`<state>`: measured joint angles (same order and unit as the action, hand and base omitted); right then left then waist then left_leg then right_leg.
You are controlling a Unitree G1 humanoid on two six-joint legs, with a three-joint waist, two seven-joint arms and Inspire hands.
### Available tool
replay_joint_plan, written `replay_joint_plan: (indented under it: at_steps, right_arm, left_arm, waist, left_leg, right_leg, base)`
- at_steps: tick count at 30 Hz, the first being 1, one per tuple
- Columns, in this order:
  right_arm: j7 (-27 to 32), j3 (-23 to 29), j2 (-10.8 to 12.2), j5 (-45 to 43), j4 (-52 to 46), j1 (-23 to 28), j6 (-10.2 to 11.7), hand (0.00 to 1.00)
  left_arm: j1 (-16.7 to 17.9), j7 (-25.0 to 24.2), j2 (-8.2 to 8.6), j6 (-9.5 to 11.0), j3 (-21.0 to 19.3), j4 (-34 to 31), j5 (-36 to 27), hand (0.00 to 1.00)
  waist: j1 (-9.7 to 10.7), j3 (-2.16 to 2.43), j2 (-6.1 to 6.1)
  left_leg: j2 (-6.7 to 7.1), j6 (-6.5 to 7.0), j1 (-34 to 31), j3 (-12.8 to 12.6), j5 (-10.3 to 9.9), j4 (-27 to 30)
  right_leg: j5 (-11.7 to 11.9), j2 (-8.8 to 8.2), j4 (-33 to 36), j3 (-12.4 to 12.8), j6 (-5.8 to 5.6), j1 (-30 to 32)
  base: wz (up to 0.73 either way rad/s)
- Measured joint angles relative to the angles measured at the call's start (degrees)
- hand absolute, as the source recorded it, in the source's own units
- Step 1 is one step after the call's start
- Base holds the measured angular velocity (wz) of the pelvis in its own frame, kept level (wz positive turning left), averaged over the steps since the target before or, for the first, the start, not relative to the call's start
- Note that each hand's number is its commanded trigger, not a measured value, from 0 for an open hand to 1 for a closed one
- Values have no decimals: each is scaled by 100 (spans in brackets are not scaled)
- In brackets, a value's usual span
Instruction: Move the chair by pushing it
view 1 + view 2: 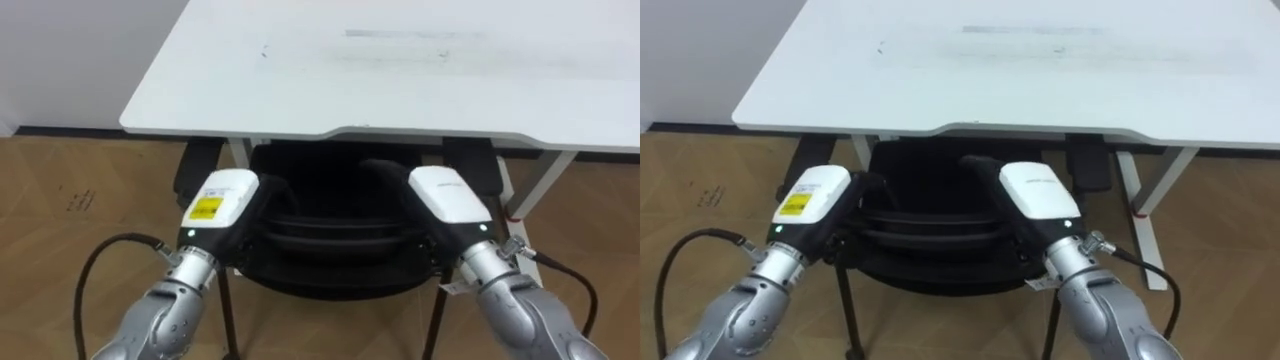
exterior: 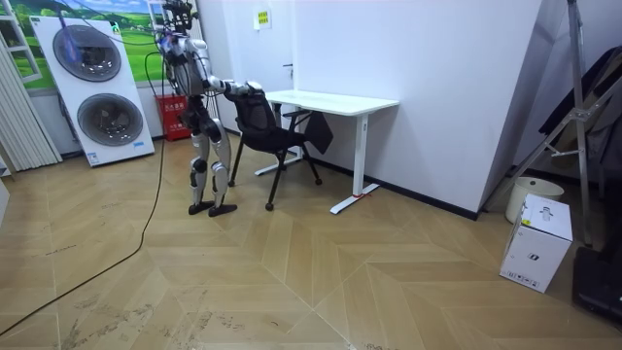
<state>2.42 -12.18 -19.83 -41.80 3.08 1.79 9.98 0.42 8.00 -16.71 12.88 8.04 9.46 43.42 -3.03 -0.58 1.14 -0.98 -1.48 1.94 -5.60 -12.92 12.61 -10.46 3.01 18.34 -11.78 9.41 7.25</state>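
Matt black chair (image 1: pixel 330 238), smooth matt white desk top (image 1: pixel 400 70), lightly glossy wooden floor (image 1: pixel 60 200).

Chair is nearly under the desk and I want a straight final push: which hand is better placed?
Neither alone: left hand and right hand rest at opposite ends of the chair back, evenly; probably use both.

Chair between robot and desk

The chair (image 1: pixel 330 240) stood at the robot's 12 o'clock, partly under the desk (image 1: pixel 400 70) beyond it. The left hand (image 1: pixel 222 205) sat on the chair back at 9 o'clock and the right hand (image 1: pixel 450 195) at 3 o'clock. Washing machines (image 2: pixel 92 87) stood behind the robot.
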Motion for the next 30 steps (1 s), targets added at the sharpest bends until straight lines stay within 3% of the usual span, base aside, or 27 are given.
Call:
replay_joint_plan:
  at_steps: [5, 7, 8, 10, 11, 13, 14, 16, 17, 19, 21, 25, 30]
  right_arm:
    - [-30, 422, -420, -51, -48, -319, 17, 0]
    - [-75, 636, -805, -119, -228, -402, 58, 0]
    - [-90, 716, -873, -119, -268, -402, 63, 0]
    - [-137, 854, -1145, -96, -435, -400, 83, 0]
    - [-132, 989, -1147, -75, -504, -400, 152, 0]
    - [169, 1823, -1165, 320, -747, -464, 264, 0]
    - [282, 2031, -1182, 459, -792, -544, 236, 0]
    - [841, 3047, -1352, 1060, -999, -841, 124, 0]
    - [1000, 3252, -1427, 1207, -1030, -892, 108, 0]
    - [1502, 3965, -1750, 1550, -1057, -980, 116, 0]
    - [1811, 4479, -1919, 1708, -1066, -854, 117, 0]
    - [2474, 5515, -1930, 2485, -1004, -586, 65, 0]
    - [3195, 6482, -1938, 3520, -735, 14, -4, 0]
  left_arm:
    - [-496, -103, -225, -87, -839, -60, 4, 0]
    - [-685, -117, -608, -85, -1022, -59, 3, 0]
    - [-740, -101, -665, -76, -1103, -61, -11, 0]
    - [-1139, 416, -729, 49, -1794, -106, -183, 0]
    - [-1226, 624, -764, 85, -1990, -143, -337, 0]
    - [-1555, 1392, -938, 161, -2537, -175, -845, 0]
    - [-1568, 1520, -988, 184, -2662, -187, -963, 0]
    - [-1448, 1950, -1170, 249, -3176, -223, -1524, 0]
    - [-1381, 2044, -1176, 245, -3300, -223, -1687, 0]
    - [-944, 2294, -1176, 220, -3898, -208, -2206, 0]
    - [-601, 2409, -1179, 126, -4430, -208, -2488, 0]
    - [-187, 2846, -1207, 6, -5364, 17, -3208, 0]
    - [560, 3218, -1289, -46, -5821, 49, -4108, 0]
  waist:
    - [-14, -28, 50]
    - [21, -32, 48]
    - [18, -34, 50]
    - [89, -38, 45]
    - [133, -40, 42]
    - [182, -51, -1]
    - [189, -48, -7]
    - [280, -36, -48]
    - [288, -30, -64]
    - [313, -12, -76]
    - [359, -6, -67]
    - [548, 19, -52]
    - [623, 69, 5]
  left_leg:
    - [19, 44, -307, 26, 134, 21]
    - [20, 75, -437, 18, 185, 35]
    - [21, 79, -458, 15, 187, 44]
    - [42, 115, -456, 5, 211, 37]
    - [43, 124, -442, 7, 219, 14]
    - [36, 137, -341, -42, 227, -44]
    - [44, 143, -311, -65, 225, -73]
    - [54, 168, -248, -105, 210, -130]
    - [58, 171, -224, -106, 208, -139]
    - [46, 182, -138, -128, 195, -135]
    - [41, 164, -131, -129, 183, -119]
    - [36, 164, -109, -167, 183, -121]
    - [62, 162, -77, -184, 182, -128]
  right_leg:
    - [325, 23, -240, 46, 14, 217]
    - [493, 37, -388, 45, 6, 265]
    - [513, 34, -402, 44, 2, 275]
    - [543, 6, -416, 45, -24, 268]
    - [547, 1, -426, 48, -30, 256]
    - [538, 5, -488, 120, -91, 157]
    - [517, 10, -497, 164, -122, 154]
    - [496, 24, -502, 244, -181, 144]
    - [502, 33, -516, 265, -183, 130]
    - [540, 73, -558, 375, -140, 78]
    - [573, 96, -599, 413, -141, 29]
    - [558, 96, -659, 390, -148, -13]
    - [512, 99, -658, 402, -142, -29]
  base:
    - [-3]
    - [-2]
    - [0]
    - [0]
    - [0]
    - [-11]
    - [-20]
    - [-18]
    - [-15]
    - [-24]
    - [-18]
    - [0]
    - [-2]
